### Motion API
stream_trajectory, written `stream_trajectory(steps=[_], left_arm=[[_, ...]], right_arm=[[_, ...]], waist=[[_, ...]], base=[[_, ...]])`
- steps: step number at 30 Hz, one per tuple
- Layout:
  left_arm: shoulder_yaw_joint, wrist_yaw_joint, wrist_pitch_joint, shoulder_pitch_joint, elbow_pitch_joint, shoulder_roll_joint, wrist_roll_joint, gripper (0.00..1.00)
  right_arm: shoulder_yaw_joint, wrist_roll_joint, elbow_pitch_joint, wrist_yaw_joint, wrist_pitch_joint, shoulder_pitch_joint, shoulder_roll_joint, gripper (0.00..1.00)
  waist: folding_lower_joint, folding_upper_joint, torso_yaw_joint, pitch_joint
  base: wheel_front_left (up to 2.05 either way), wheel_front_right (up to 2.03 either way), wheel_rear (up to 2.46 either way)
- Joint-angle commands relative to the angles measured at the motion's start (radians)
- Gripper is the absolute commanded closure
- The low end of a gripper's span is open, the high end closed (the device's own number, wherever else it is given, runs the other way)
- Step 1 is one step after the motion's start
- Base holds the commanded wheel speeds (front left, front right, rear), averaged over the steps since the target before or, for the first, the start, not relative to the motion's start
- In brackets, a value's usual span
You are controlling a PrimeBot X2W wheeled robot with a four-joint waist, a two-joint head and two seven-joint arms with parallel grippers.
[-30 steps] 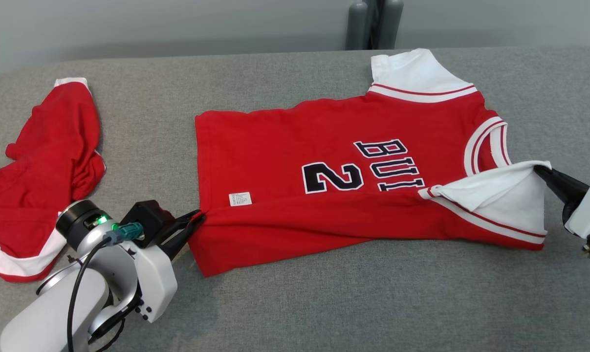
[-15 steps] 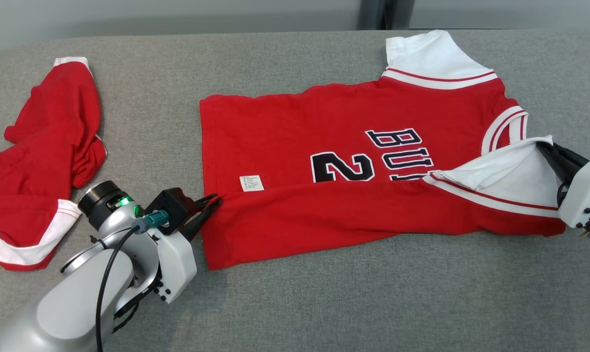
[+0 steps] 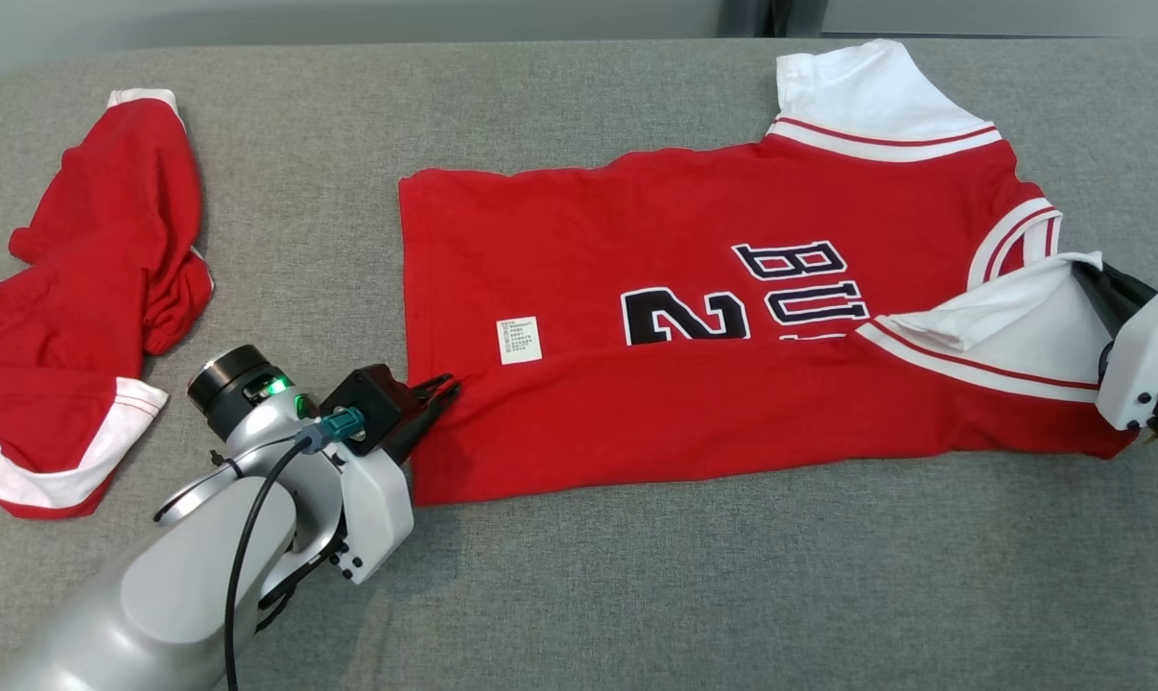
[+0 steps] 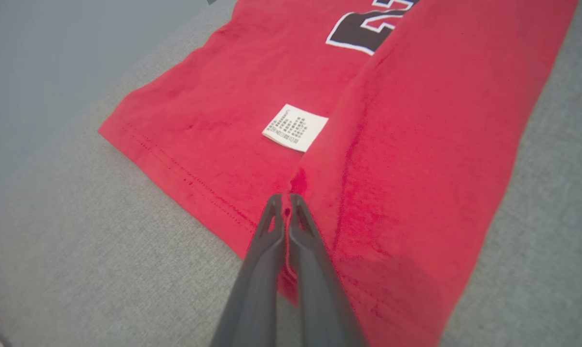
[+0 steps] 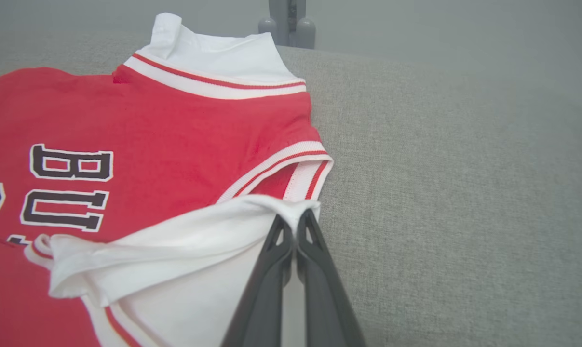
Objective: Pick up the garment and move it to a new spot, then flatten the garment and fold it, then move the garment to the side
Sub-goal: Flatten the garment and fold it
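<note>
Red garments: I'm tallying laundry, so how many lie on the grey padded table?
2. A red jersey with white sleeves lies spread at centre-right, its near edge folded over; a crumpled red-and-white garment lies at far left. Others may sit outside the view.

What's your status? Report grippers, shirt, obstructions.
Left gripper shut on shirt hem, right gripper shut on white sleeve. Near edge folded over. Other red garment lies apart, left.

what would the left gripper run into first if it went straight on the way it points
The red jersey. The left gripper, jaws shut on the folded hem, points along the fold, so more cloth comes first, then probably the white label, though depth is unclear.
</note>
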Motion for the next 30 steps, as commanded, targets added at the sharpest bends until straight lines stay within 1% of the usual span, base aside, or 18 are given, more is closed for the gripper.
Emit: stream_trajectory(steps=[1,2,3,4,5,6,7,10,13,17,18,19,21,25,28,30], left_arm=[[-0.001,-0.004,-0.007,-0.022,0.008,-0.004,-0.002,1.00],[-0.003,-0.004,-0.010,-0.024,0.014,-0.006,-0.004,1.00],[0.000,-0.003,-0.008,-0.021,0.026,-0.010,-0.013,1.00],[0.003,-0.002,-0.002,-0.017,0.035,-0.015,-0.020,0.75],[0.008,0.000,0.002,-0.014,0.043,-0.021,-0.029,0.25],[0.013,0.003,0.000,-0.010,0.049,-0.027,-0.038,0.03],[0.018,0.008,-0.006,-0.007,0.055,-0.032,-0.047,0.00],[0.043,0.039,-0.034,0.007,0.065,-0.043,-0.065,0.00],[0.082,0.089,-0.085,0.033,0.062,-0.057,-0.093,0.00],[0.178,0.165,-0.146,0.085,0.034,-0.086,-0.169,0.00],[0.218,0.206,-0.163,0.117,0.013,-0.094,-0.183,0.00],[0.218,0.206,-0.163,0.117,0.013,-0.094,-0.183,0.00],[0.260,0.241,-0.172,0.161,-0.014,-0.114,-0.207,0.00],[0.360,0.282,-0.178,0.248,-0.107,-0.161,-0.238,0.00],[0.434,0.312,-0.176,0.335,-0.162,-0.188,-0.225,0.00],[0.459,0.320,-0.177,0.378,-0.173,-0.208,-0.218,0.00]], right_arm=[[0.008,0.008,0.013,0.000,-0.013,-0.012,-0.001,1.00],[0.007,0.017,0.034,0.000,-0.018,-0.017,0.003,0.84],[0.008,0.021,0.046,0.000,-0.023,-0.022,0.008,0.08],[0.010,0.030,0.058,0.000,-0.032,-0.026,0.019,0.00],[0.010,0.037,0.069,0.000,-0.041,-0.031,0.025,0.00],[0.012,0.043,0.078,0.000,-0.050,-0.035,0.028,0.00],[0.016,0.049,0.085,0.000,-0.061,-0.037,0.030,0.00],[0.027,0.064,0.094,0.000,-0.099,-0.027,0.030,0.00],[0.035,0.066,0.088,0.000,-0.166,-0.004,0.021,0.00],[0.028,0.053,0.085,0.000,-0.281,0.043,0.022,0.00],[0.019,0.044,0.091,0.000,-0.336,0.076,0.030,0.00],[0.019,0.044,0.091,0.000,-0.336,0.076,0.030,0.00],[-0.003,0.038,0.103,0.000,-0.381,0.111,0.045,0.00],[-0.067,0.054,0.122,0.000,-0.429,0.195,0.090,0.00],[-0.112,0.056,0.125,0.000,-0.440,0.254,0.127,0.00],[-0.131,0.047,0.130,0.000,-0.444,0.285,0.150,0.00]], waist=[[0.0000,0.0000,0.001,0.000],[0.0000,0.0000,0.001,-0.001],[0.0000,0.0000,0.002,-0.002],[0.0000,0.0000,0.001,-0.004],[0.0000,0.0000,0.001,-0.007],[0.0000,0.0000,0.001,-0.011],[0.0000,0.0000,0.001,-0.015],[0.0000,0.0000,-0.002,-0.034],[0.0000,0.0000,-0.004,-0.057],[0.0000,0.0000,-0.009,-0.092],[0.0000,0.0000,-0.011,-0.109],[0.0000,0.0000,-0.011,-0.109],[0.0000,0.0000,-0.012,-0.126],[0.0000,0.0000,-0.012,-0.152],[0.0000,0.0000,-0.015,-0.162],[0.0000,0.0000,-0.018,-0.167]], base=[[0.00,0.00,0.00],[0.00,0.00,0.00],[0.00,0.00,0.00],[0.00,0.00,0.00],[0.00,0.00,0.00],[0.00,0.00,0.00],[0.00,0.00,0.00],[0.00,0.00,0.00],[0.00,0.00,0.00],[0.00,0.00,0.00],[0.00,0.00,0.00],[0.00,0.00,0.00],[0.00,0.00,0.00],[0.00,0.00,0.00],[0.00,0.00,0.00],[0.00,0.00,0.00]])
